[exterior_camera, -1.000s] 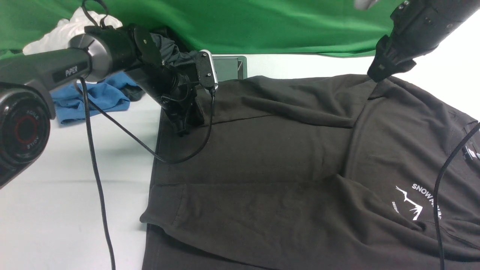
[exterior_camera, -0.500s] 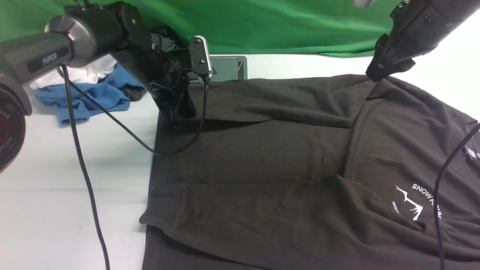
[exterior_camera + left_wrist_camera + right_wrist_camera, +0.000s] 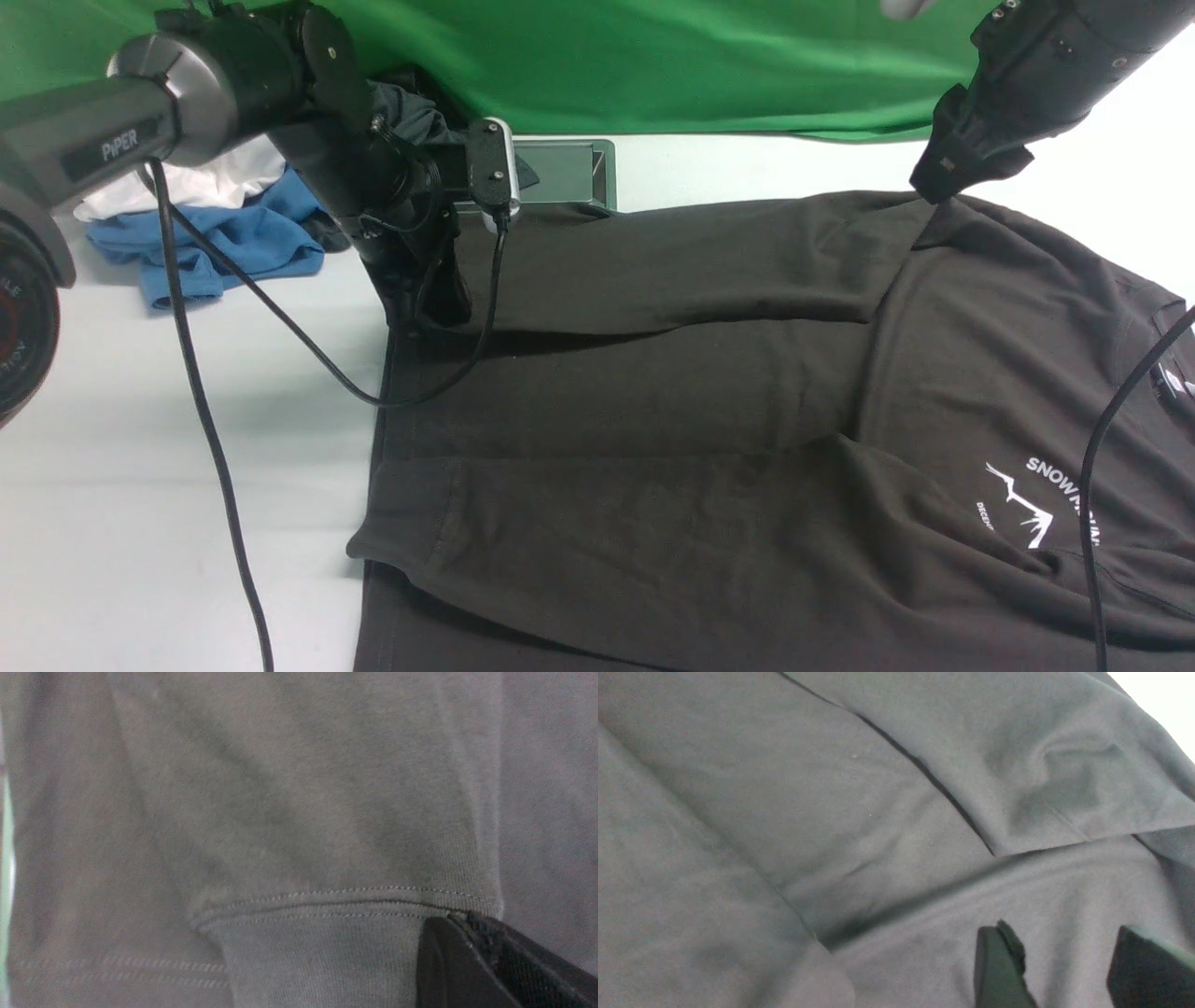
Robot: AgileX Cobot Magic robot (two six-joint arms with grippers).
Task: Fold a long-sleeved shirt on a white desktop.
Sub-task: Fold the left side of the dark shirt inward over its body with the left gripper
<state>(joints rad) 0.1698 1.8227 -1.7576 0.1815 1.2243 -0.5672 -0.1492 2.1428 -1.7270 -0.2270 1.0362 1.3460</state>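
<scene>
(a) left gripper (image 3: 431,313): jaws together, clamped on sleeve cuff (image 3: 327,952) of long-sleeved shirt (image 3: 709,401). (b) right gripper (image 3: 936,187): jaws apart, shoulder fabric well below tips; white desktop (image 3: 140,467) underneath.

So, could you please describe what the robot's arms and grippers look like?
Both are black. The left arm is a rounded tube lettered "PiPER" in white, with a silver-grey joint cap, a red-ringed joint, a white-edged wrist camera and a loose black cable. The left gripper and right gripper are blocky and black; the right arm trails a second cable.
</scene>
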